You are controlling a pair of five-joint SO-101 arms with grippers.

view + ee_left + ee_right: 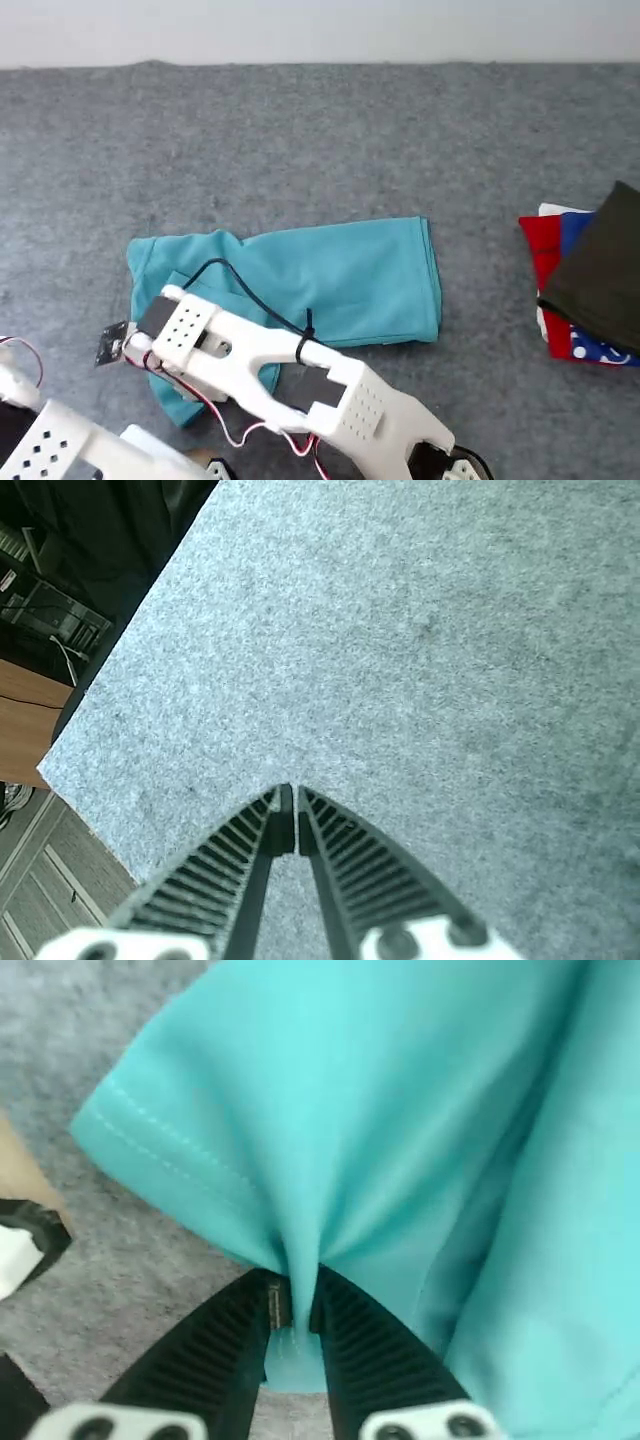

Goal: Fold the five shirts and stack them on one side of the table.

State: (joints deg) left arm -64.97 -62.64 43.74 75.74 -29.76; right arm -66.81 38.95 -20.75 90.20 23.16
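A teal shirt [330,275] lies partly folded on the grey felt table [300,130], near the middle. My right arm [260,365] stretches from the front edge across the shirt's front left corner. In the right wrist view my right gripper [293,1312] is shut on a pinched fold of the teal shirt [380,1140], next to a stitched sleeve hem. My left gripper [291,825] is shut on nothing above bare felt near the table's edge. The left arm [50,440] sits at the front left corner.
A stack of folded shirts [600,270] rests at the right edge, red, blue and white beneath a dark olive one on top. Bare felt spreads across the back of the table. Beyond the table's edge there is a wooden floor [30,880] and dark furniture.
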